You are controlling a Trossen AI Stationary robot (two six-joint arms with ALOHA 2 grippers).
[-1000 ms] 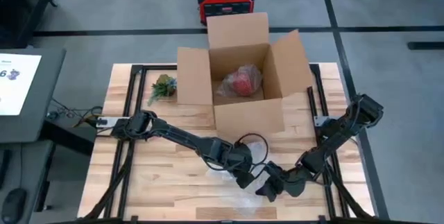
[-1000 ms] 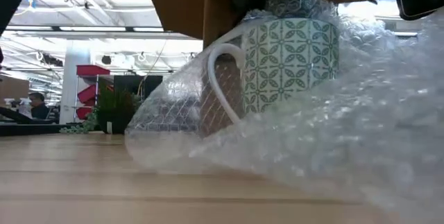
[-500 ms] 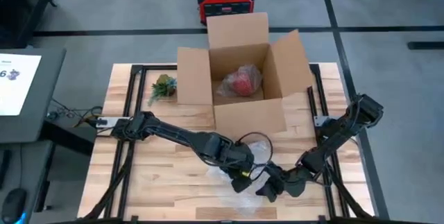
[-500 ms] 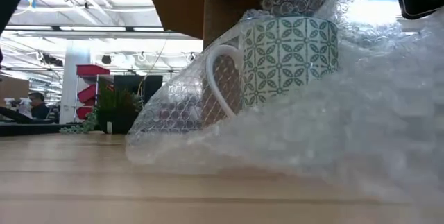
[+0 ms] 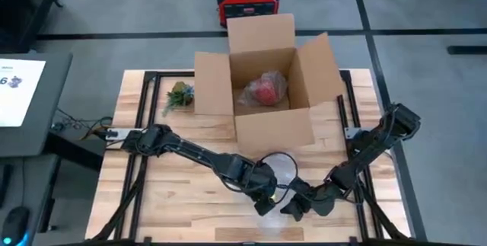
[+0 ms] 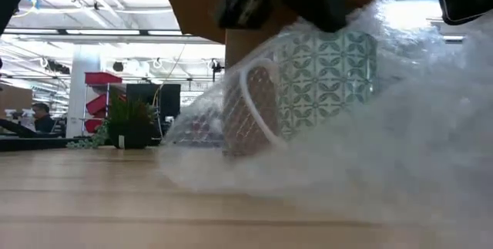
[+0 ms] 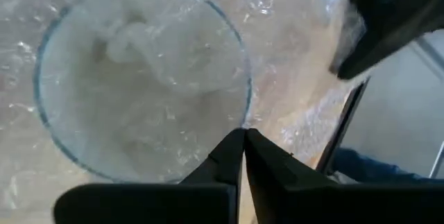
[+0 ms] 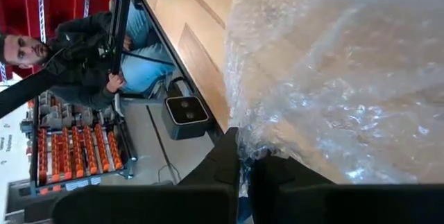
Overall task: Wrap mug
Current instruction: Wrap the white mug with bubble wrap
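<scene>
Mug (image 6: 320,79): green leaf pattern, white handle; under bubble wrap (image 6: 416,156) (hazy)
Left gripper (image 7: 244,148): fingers pinched on wrap
Right gripper (image 8: 243,156): likewise pinched on wrap

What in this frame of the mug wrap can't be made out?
- Mug: its base in the low view, veiled by bubble wrap.
- Red item in the cardboard box: high view, too small and bagged to identify.
- Left gripper and right gripper: fingers look pinched together; film between them unclear.
</scene>
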